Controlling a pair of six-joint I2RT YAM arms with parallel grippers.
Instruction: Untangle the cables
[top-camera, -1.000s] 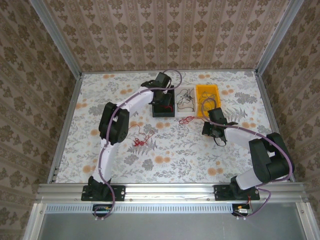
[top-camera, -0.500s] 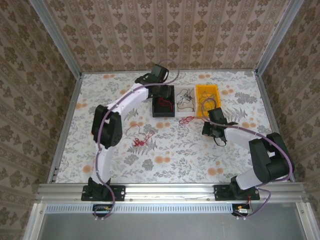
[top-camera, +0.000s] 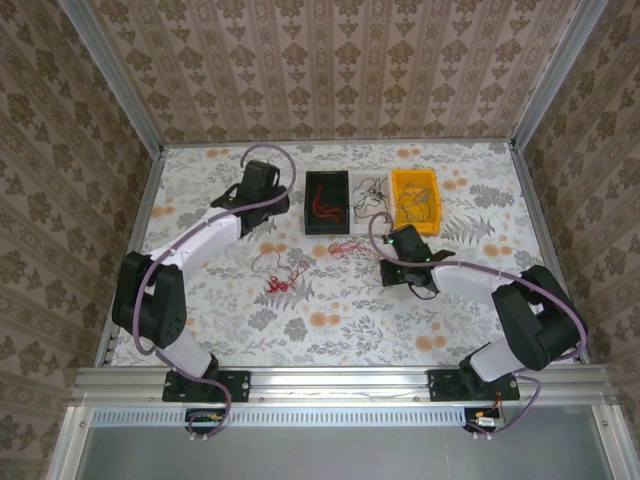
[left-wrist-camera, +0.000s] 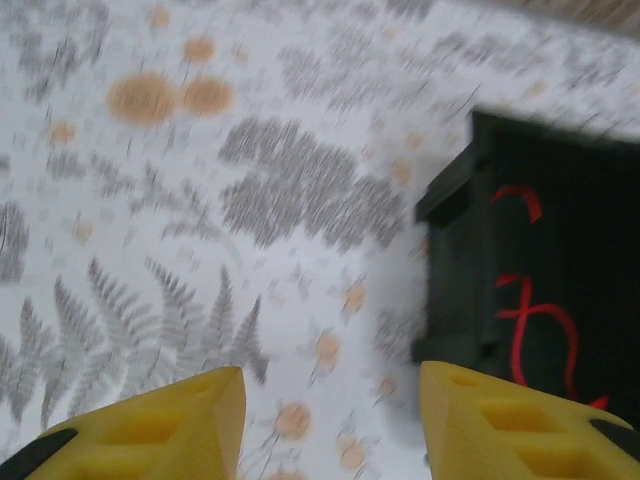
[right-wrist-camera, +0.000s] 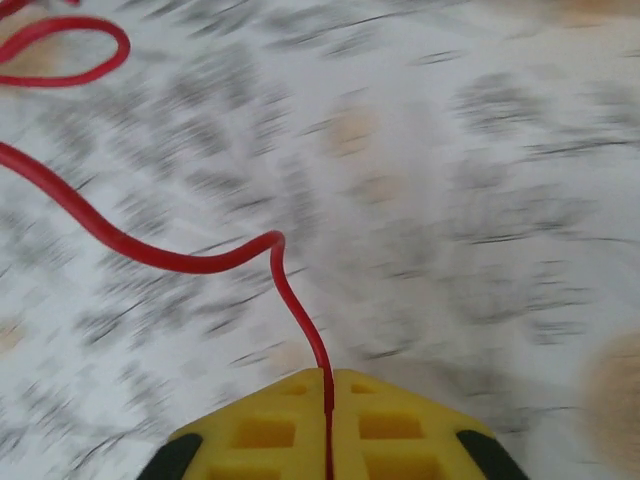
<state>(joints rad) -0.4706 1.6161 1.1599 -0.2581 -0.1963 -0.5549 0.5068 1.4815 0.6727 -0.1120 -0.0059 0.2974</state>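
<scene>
though the wrist view is smeared, the right gripper looks all but closed on a red cable, which runs off toward 10 o'clock. the left gripper stands about half open and empty, with the black bin at its 2 o'clock. the tangle lies at 9 o'clock from the right gripper. so thin a cable could slip from the pads, and a hard pull might tighten a knot or drag the whole tangle.
</scene>
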